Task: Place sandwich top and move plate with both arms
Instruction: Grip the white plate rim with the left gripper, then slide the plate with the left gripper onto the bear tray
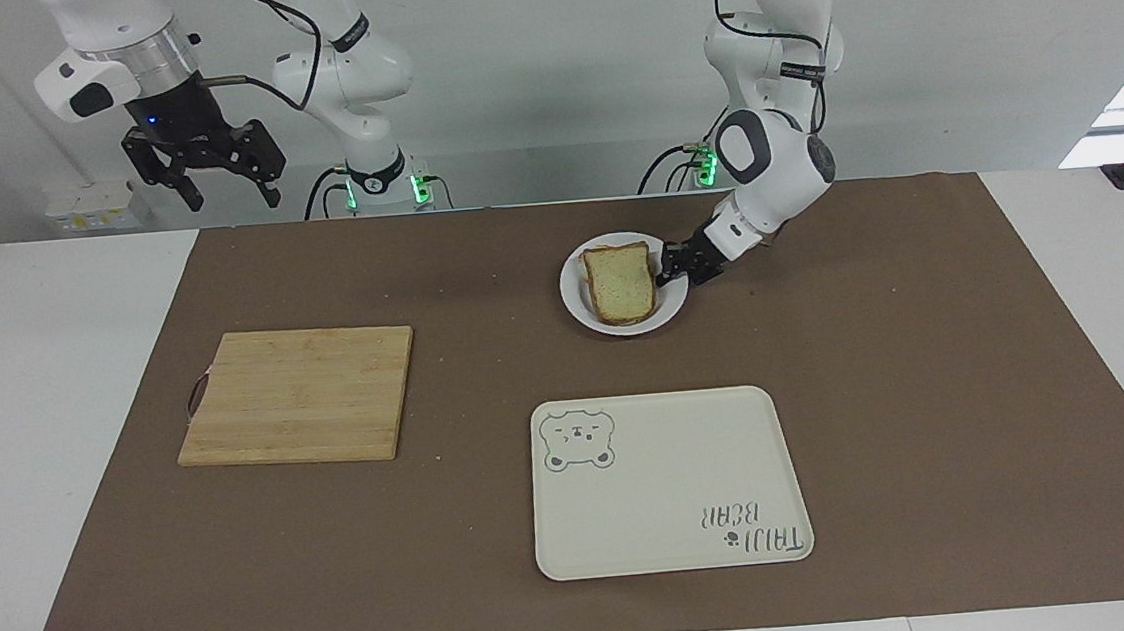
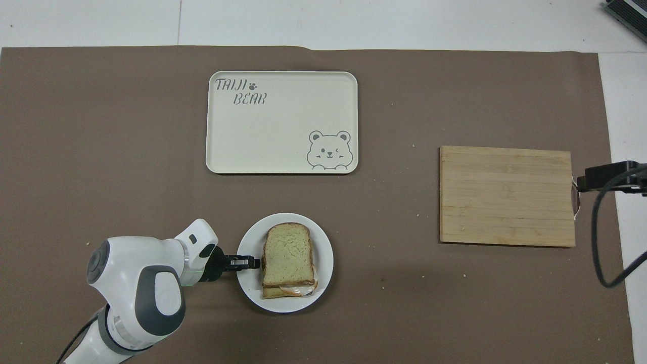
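Bread first: the sandwich top lies on the stacked slices in the plate, its rounded edge pointing away from me. A lower slice and a bit of filling peek out at the edge of the stack nearer to me. The plate sits on the brown mat of the table, nearer to me than the bear-print tray and well apart from it. My left pincer is clamped on the plate's rim, at the edge toward my left arm's end of the table, just beside the bread. The wooden cutting board lies well apart from the plate, toward my right arm's end. My right pincer hangs high in the air near the mat's corner on the board's side, spread wide, holding nothing.
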